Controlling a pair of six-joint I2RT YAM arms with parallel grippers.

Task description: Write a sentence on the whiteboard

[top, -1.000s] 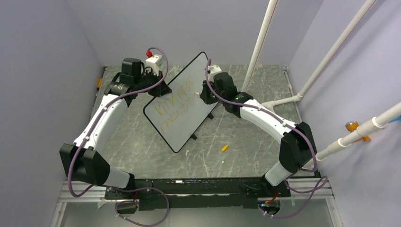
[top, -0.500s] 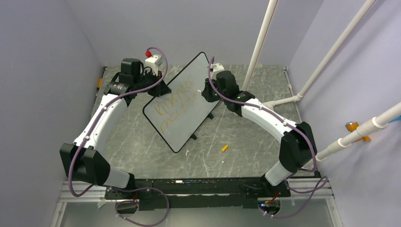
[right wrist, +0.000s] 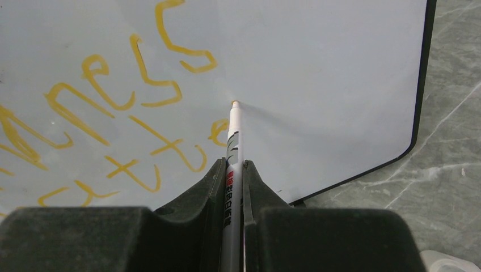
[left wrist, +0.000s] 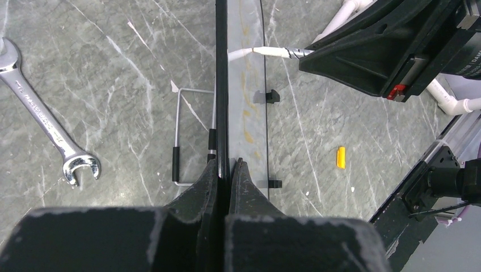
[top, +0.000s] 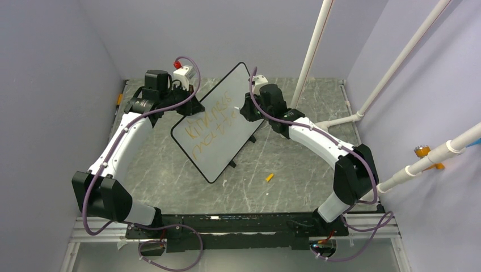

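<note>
Board: the whiteboard (top: 218, 154) stands tilted on its wire stand (left wrist: 177, 141) mid-counter (top: 170, 170). Its position matches a second ago.
Left jaws: closed on the board's black edge, one on each face, steadying it. No shift since the earlier views.
Right jaws: closed on a white marker (right wrist: 232, 144), its barrel running forward between them and its tip towards the board.
Change noted: over the last second the right wrist has edged a little up and along the board. The second line has gained a small "e" (right wrist: 218, 131) in that time.
Lettering: the sentence (top: 212, 120) is in orange-yellow, in two slanting lines, reading "kindness" over "matte".
Tip position: the tip now sits just right of the new "e", level with the foot of the line above. It appears to touch the surface, though the wrist view cannot confirm contact.
Meaning for task: writing is in progress and the second word looks unfinished. In my judgement the tip is placed to begin the next letter.
Risk: pressure from the marker bears on a propped board, so the left grip needs to stay firm.
Other items: an orange cap (top: 269, 177) lies on the counter near the board's foot. A wrench (left wrist: 42, 119) lies behind the board.
</note>
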